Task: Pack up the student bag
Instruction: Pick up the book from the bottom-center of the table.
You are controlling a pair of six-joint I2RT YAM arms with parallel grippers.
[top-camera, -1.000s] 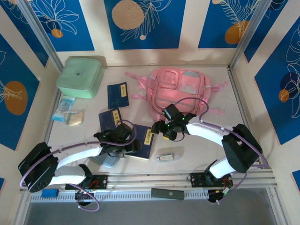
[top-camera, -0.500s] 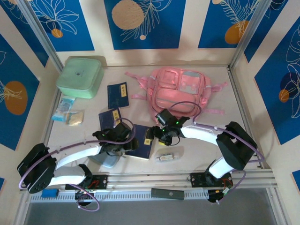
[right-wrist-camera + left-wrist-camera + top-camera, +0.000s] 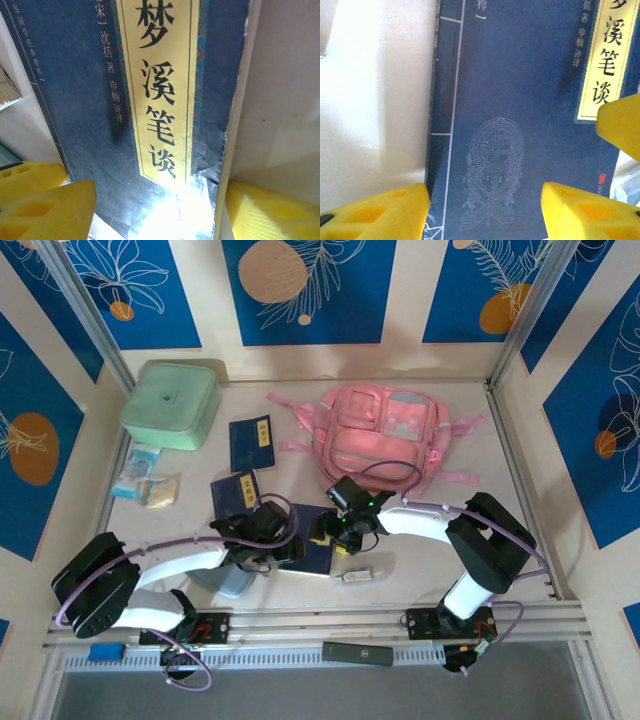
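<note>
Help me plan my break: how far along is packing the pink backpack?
Done: nothing visibly packed. The pink fabric backpack lies at the back; three dark blue books and the mint-green square box sit outside it. In hand: left claw and right claw, both open, hover over the nearest dark blue book. Left: essentially everything.
</note>
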